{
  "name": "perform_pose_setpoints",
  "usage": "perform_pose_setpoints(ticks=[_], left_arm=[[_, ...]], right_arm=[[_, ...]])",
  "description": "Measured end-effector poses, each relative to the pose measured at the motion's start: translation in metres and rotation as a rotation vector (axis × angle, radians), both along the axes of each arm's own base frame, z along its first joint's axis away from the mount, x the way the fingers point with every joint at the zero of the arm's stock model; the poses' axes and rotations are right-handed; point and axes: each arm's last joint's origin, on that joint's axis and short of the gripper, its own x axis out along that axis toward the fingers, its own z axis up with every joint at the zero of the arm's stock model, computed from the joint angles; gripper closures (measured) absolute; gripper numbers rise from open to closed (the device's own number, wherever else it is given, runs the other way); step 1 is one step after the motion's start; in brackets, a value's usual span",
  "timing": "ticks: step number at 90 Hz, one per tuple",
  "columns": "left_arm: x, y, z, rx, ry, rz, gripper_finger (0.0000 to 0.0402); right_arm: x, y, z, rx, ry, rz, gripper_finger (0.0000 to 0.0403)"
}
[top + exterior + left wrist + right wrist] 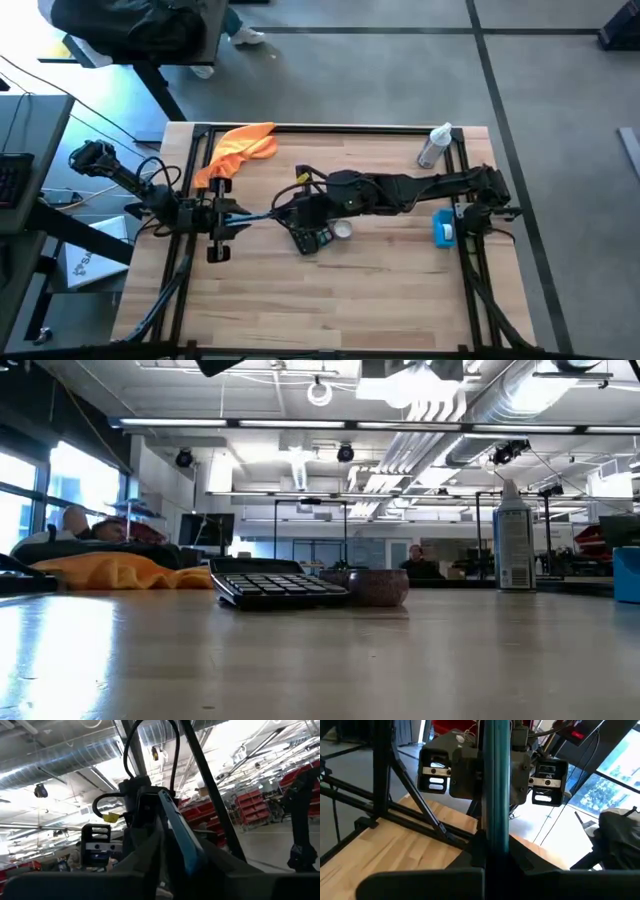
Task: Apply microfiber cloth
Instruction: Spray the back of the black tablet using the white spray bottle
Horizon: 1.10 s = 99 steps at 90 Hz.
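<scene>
- The orange cloth (243,146) lies crumpled at the far left part of the tabletop (380,290), against the frame rail. Nothing grips it.
- In the low view the cloth (120,572) shows as a low yellow-orange heap at the left, behind and beside the calculator.
- The black calculator (312,239) lies near the middle of the tabletop, keys up. A small round dish (343,230) sits just beside it; in the low view the dish (378,587) stands close to the calculator (275,584).
- The left gripper (262,217) sits low at the left centre, pointing toward the middle, close by the cloth's lower edge. I cannot tell from the pictures how its fingers are set.
- The right gripper (283,211) reaches across from the right side to the middle, meeting the left one above the calculator's near-left edge. A teal strip (496,785) stands between its fingers in the right wrist view; whether they pinch it I cannot tell.
- A spray bottle (434,146) stands upright at the far right of the tabletop.
- A blue object (443,228) lies near the right edge, by the right arm's base.
</scene>
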Motion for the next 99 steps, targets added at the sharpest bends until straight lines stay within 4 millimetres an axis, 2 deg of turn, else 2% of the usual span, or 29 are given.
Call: perform_pose_setpoints(ticks=[43, 59, 78, 99], left_arm=[[0.0022, 0.0065, 0.0022, -0.023, -0.029, -0.02, 0.0334], [0.0032, 0.0085, 0.0021, -0.024, -0.03, -0.015, 0.0351], [0.0029, 0.0089, 0.0026, -0.008, -0.035, 0.004, 0.0391], [0.0031, 0.0088, 0.0024, -0.025, -0.032, -0.008, 0.0392]], right_arm=[[-0.0001, -0.0001, -0.0005, 0.006, 0.006, -0.003, 0.0403], [-0.0001, -0.0004, -0.0005, 0.006, 0.006, -0.005, 0.0403], [0.0001, -0.0011, -0.0004, 0.012, 0.005, -0.014, 0.0403], [0.0002, -0.0032, -0.0013, 0.043, 0.017, -0.019, 0.0384]])
